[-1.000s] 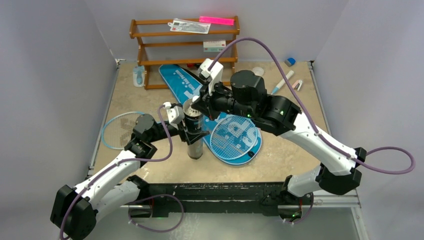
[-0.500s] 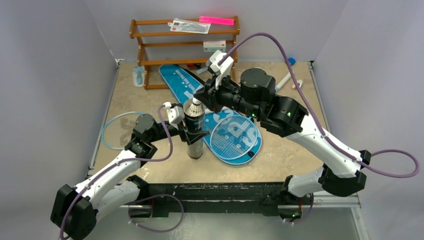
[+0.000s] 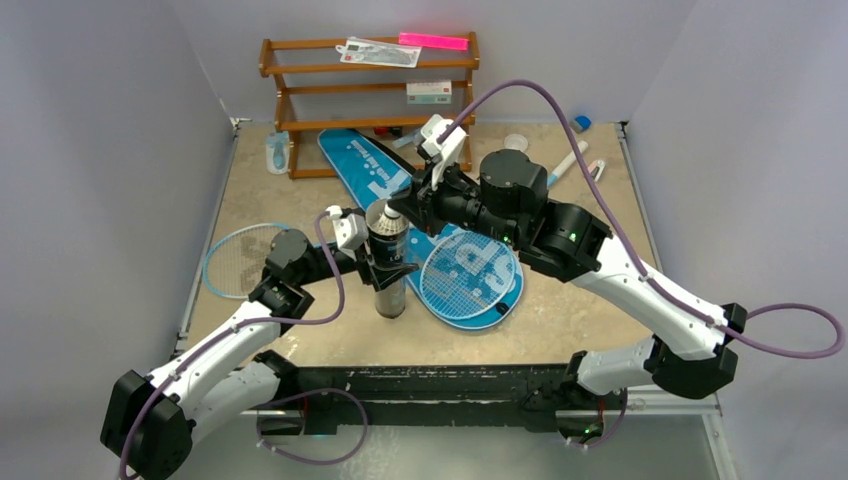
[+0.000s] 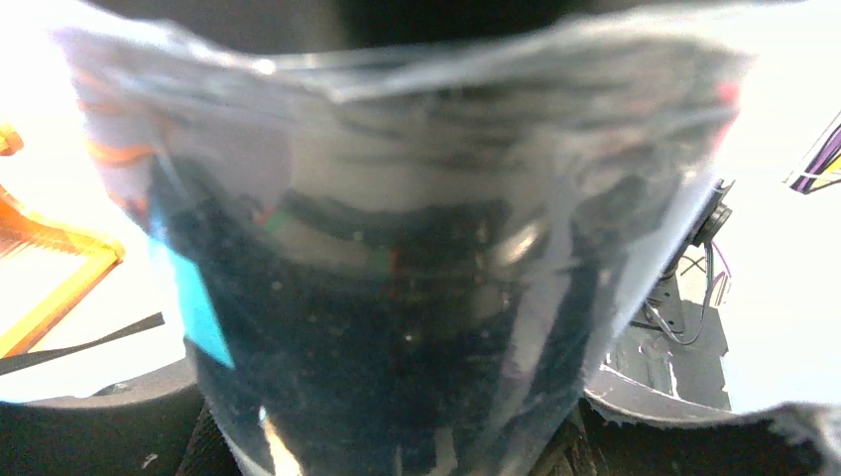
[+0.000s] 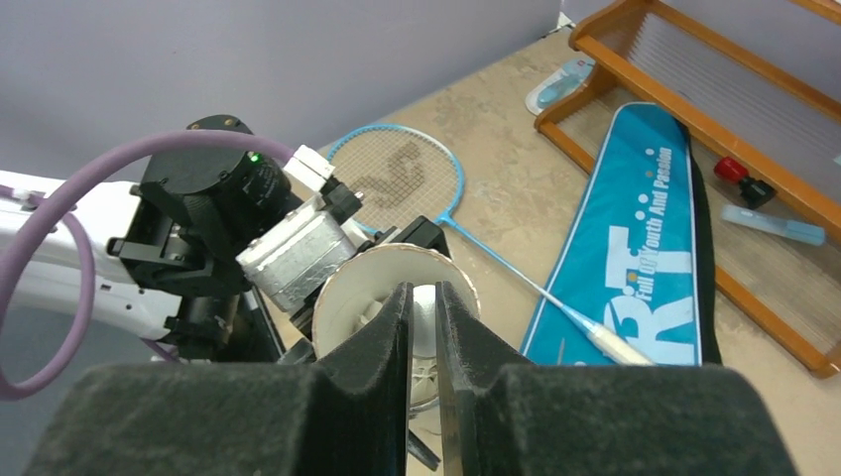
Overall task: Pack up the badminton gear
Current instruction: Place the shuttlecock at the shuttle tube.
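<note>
A black tube (image 3: 386,240) stands upright mid-table with my left gripper (image 3: 386,270) shut on its body. The tube (image 4: 417,327) fills the left wrist view. A white shuttlecock (image 5: 424,309) sits inside the tube's open mouth (image 5: 342,297). My right gripper (image 3: 402,203) hovers just above and right of that mouth, and its fingers (image 5: 423,297) are narrowly apart and hold nothing. One light-blue racket (image 3: 240,262) lies at the left. Another racket (image 3: 468,275) lies on the blue bag (image 3: 362,165).
A brown wooden rack (image 3: 370,90) stands at the back with small items on its shelves. A pale-blue bottle (image 3: 277,155) lies by its left foot. A racket's white handle and small bits (image 3: 567,162) lie at the back right. Grey walls enclose the table on both sides.
My right gripper has lifted off the tube mouth toward the back right and parted its jaws slightly, leaving the shuttlecock in the tube. The left arm and the tube have not moved.
</note>
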Controlling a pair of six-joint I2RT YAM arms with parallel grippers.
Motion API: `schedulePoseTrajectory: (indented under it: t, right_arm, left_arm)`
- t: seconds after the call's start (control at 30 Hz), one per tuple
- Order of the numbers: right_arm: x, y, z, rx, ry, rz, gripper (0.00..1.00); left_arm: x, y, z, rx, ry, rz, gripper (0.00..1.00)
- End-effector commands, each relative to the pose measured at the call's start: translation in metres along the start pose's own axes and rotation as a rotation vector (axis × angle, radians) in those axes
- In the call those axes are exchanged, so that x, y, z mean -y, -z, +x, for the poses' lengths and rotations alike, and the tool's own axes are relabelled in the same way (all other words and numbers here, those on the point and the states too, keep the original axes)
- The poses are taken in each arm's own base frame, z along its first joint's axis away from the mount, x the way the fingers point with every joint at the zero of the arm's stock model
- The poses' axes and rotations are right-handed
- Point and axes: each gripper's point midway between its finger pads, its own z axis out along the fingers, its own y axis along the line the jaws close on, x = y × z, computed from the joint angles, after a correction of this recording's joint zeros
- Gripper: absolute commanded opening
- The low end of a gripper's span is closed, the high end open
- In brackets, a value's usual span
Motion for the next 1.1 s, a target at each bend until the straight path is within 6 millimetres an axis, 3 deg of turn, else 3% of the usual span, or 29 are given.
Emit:
schedulePoseTrajectory:
  t: [0.0, 0.33, 0.63, 0.8, 1.07]
  right_arm:
    - [-0.017, 0.008, -0.004, -0.001, -0.028, -0.086, 0.14]
    - [-0.026, 0.006, 0.014, -0.073, -0.037, -0.139, 0.11]
    - [-0.011, -0.006, 0.03, -0.103, -0.022, -0.062, 0.11]
    - [-0.011, -0.006, 0.015, -0.083, 0.002, -0.062, 0.11]
    - [-0.016, 0.017, -0.034, 0.019, 0.045, -0.083, 0.14]
  left_arm:
    - [0.005, 0.0, -0.001, 0.008, -0.015, 0.026, 0.43]
    - [0.006, 0.0, 0.001, 0.004, -0.008, 0.032, 0.43]
    - [0.007, -0.002, 0.0, 0.006, -0.007, 0.044, 0.43]
    - [0.006, -0.002, 0.001, 0.003, -0.009, 0.047, 0.43]
    - [0.005, -0.005, 0.002, -0.004, -0.013, 0.056, 0.43]
